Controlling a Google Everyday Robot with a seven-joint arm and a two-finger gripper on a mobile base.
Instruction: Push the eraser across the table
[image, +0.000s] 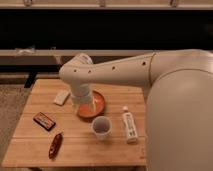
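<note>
The eraser (44, 120), a small flat dark block with reddish-orange edging, lies on the left part of the light wooden slatted table (80, 152). My gripper (83, 108) hangs from the white arm and points down over an orange dish at the table's middle, well to the right of the eraser and a little farther back. Its pale fingers (76, 106) stand open with nothing between them. The gripper does not touch the eraser.
An orange dish (100, 104) sits under the gripper. A pale beige block (61, 97) lies at the back left, and a slim dark-red object (55, 145) at the front left. A grey cup (101, 127) and a lying white bottle (129, 125) are right of centre. The robot's body fills the right side.
</note>
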